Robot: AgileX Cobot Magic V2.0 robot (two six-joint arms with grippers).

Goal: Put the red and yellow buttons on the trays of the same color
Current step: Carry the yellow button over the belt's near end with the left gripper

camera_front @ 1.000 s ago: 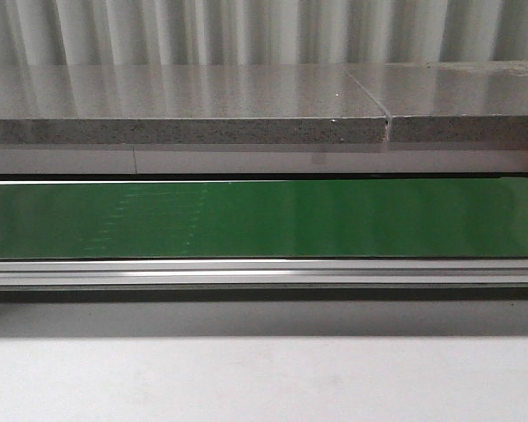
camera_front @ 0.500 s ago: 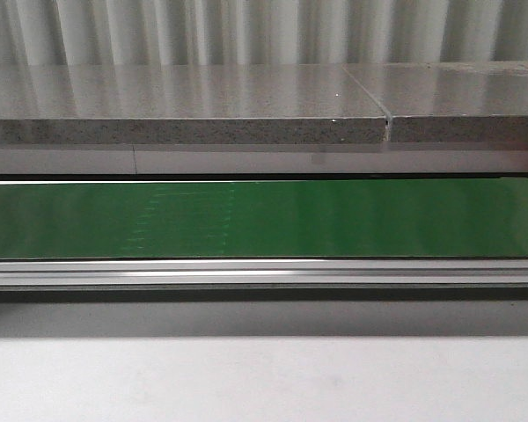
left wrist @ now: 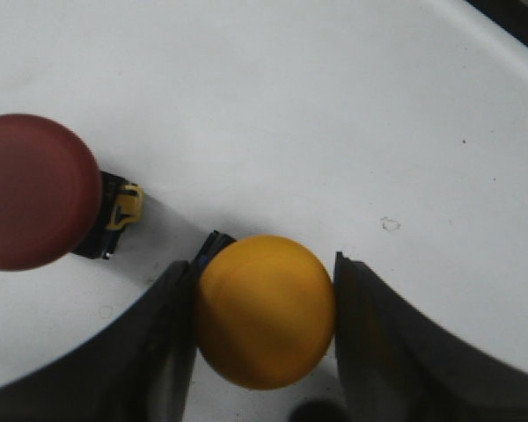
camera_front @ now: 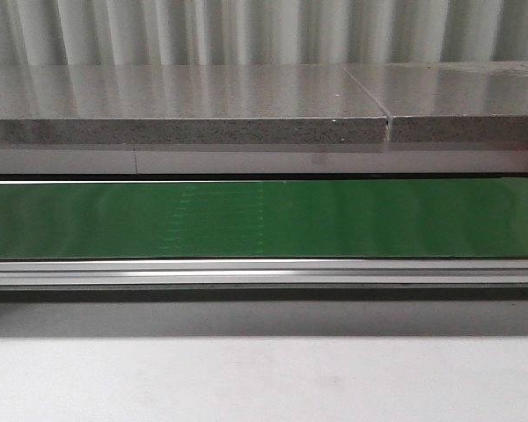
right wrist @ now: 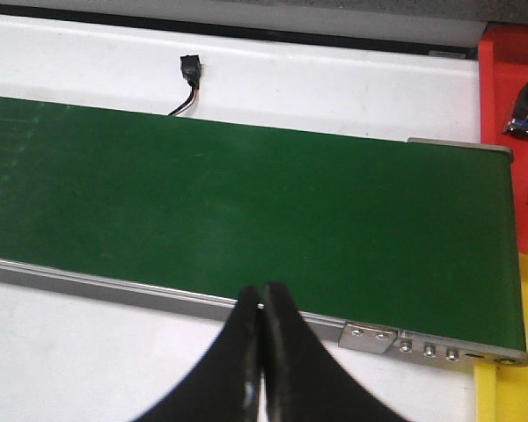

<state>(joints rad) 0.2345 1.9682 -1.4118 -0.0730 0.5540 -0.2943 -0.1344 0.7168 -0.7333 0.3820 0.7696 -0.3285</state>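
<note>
Yellow button (left wrist: 264, 323) sits on the white bench (left wrist: 317, 105), cap up toward the camera, between the two fingers of the left end effector (left wrist: 266, 325). Both pads look to be touching the cap sides, so I read it as pinching the button, grasp on or just closing. Red button (left wrist: 31, 204) lies just beside it on the same bench, black body with a yellow clip poking out, untouched.

Right end effector (right wrist: 262, 352) has its fingers pressed together, holding nothing, hovering over the near edge of the green conveyor belt (right wrist: 246, 211). Red tray (right wrist: 510, 79) is off the belt's end with some dark parts in it; a strip of yellow tray (right wrist: 502, 396) shows just below it.

Step in hand, as I judge it: pick of the yellow button. The next move calls for a clean lift without nudging the red one, then getting it to the yellow tray, probably via the belt.

Versus the earlier front frames: no arm or button in sight in any of them. Only the faint pale pattern on the belt (camera_front: 220, 220) has shifted rightward, so the belt seems to be running.
</note>
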